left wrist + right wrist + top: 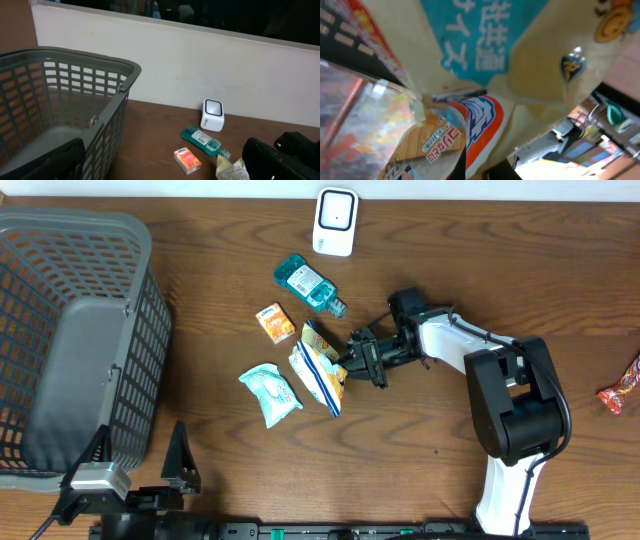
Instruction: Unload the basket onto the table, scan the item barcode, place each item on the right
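Observation:
A snack bag [320, 370] printed in cream, blue and orange is held up above mid-table. My right gripper [352, 362] is shut on the bag's right edge. In the right wrist view the snack bag [485, 75] fills almost the whole frame and the fingertips show at the bottom edge. The white barcode scanner [335, 222] stands at the table's far edge, well apart from the bag; the left wrist view also shows the scanner [212, 115]. My left gripper [140, 465] rests open and empty at the near left, beside the basket.
A grey basket [120, 240] takes up the left side. A teal bottle [308, 284], an orange pack [275, 322] and a pale teal pack [270, 393] lie around the bag. A wrapped candy [622, 390] sits at the right edge.

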`<act>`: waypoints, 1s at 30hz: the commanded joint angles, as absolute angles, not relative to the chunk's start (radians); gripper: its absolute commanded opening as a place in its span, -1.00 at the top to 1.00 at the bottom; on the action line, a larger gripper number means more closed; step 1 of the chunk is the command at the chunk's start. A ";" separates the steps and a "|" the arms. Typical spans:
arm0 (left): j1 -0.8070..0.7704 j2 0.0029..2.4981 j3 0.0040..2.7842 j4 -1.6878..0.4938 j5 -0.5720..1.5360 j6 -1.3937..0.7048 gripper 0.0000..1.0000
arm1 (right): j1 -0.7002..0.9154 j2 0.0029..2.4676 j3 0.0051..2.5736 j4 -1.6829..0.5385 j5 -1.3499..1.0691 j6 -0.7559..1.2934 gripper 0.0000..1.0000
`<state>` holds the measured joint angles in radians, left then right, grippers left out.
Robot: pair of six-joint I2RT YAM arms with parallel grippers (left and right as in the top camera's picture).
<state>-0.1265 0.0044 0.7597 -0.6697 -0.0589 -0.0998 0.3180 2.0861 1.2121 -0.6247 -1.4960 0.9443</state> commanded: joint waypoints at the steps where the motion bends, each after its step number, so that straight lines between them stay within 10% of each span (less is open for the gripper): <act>1: -0.131 0.002 0.756 -0.665 -0.065 -0.083 -0.96 | 0.327 2.087 1.215 -0.672 -1.562 0.965 0.98; 30: -0.131 0.002 0.756 -0.665 -0.065 -0.083 -0.96 | 0.326 2.087 1.216 -0.779 -1.562 0.991 0.98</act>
<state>-0.1265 0.0044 0.7597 -0.6697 -0.0589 -0.0998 0.3180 2.0861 1.2121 -0.7692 -1.5223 0.9596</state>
